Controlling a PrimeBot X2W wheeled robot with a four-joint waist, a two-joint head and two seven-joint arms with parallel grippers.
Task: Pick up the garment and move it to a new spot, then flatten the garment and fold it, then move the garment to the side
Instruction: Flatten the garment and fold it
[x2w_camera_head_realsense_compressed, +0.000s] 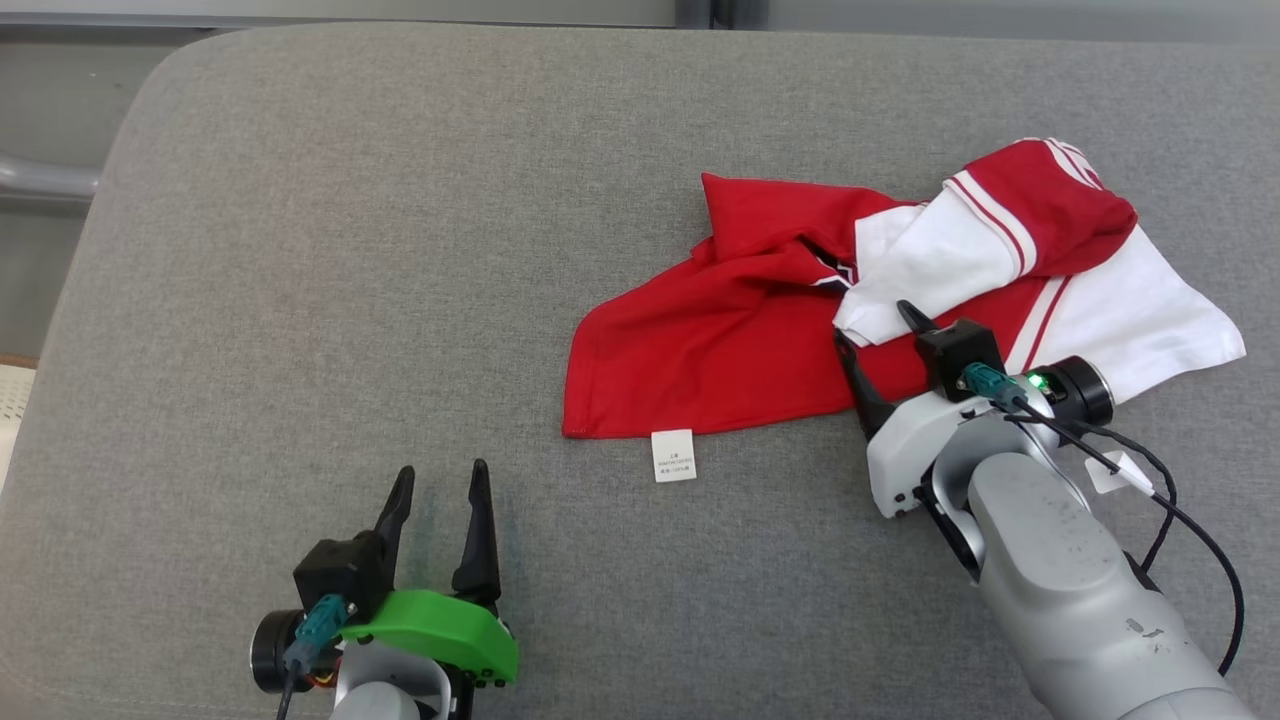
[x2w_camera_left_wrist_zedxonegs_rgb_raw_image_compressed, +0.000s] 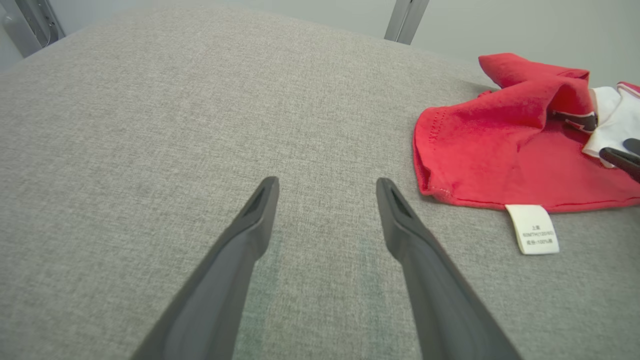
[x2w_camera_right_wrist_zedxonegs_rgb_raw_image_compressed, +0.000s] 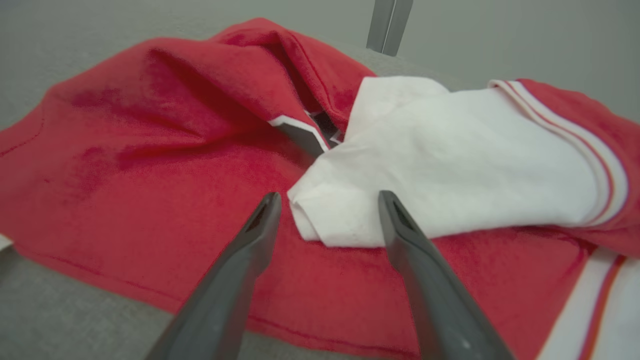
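**Head view.** A crumpled red jersey-knit garment (x2w_camera_head_realsense_compressed: 740, 350) with white panels and striped trim lies bunched on the right half of a grey fabric-covered counter (x2w_camera_head_realsense_compressed: 300, 250), well in from every edge. Its red lower hem faces the robot. A small white care label (x2w_camera_head_realsense_compressed: 673, 455) juts from that hem onto the bare surface, and a white fold (x2w_camera_head_realsense_compressed: 930, 265) is heaped across the red body.

**Hands.** The right hand (x2w_camera_head_realsense_compressed: 872, 325) is poised low over the near part of the garment, its two dark fingers spread wide and holding nothing. In the right wrist view the tips bracket the near corner of the white fold. They are close to the fabric, though whether they touch it cannot be judged. The left hand (x2w_camera_head_realsense_compressed: 442, 470) rests at the lower left above bare counter, well clear of the hem. It is also wide open and empty.

**Step in hand, as judged.** This is the flattening, before any folding.
- The right hand should descend until both tips press into the cloth.
- It should then close on the white fold alone, leaving the red layer beneath. That way only the white fold is drawn back while the red body stays on the counter.
- A short shift of the fold will let the hem and label stay lying on the counter.
- The open area to the left offers room for spreading.
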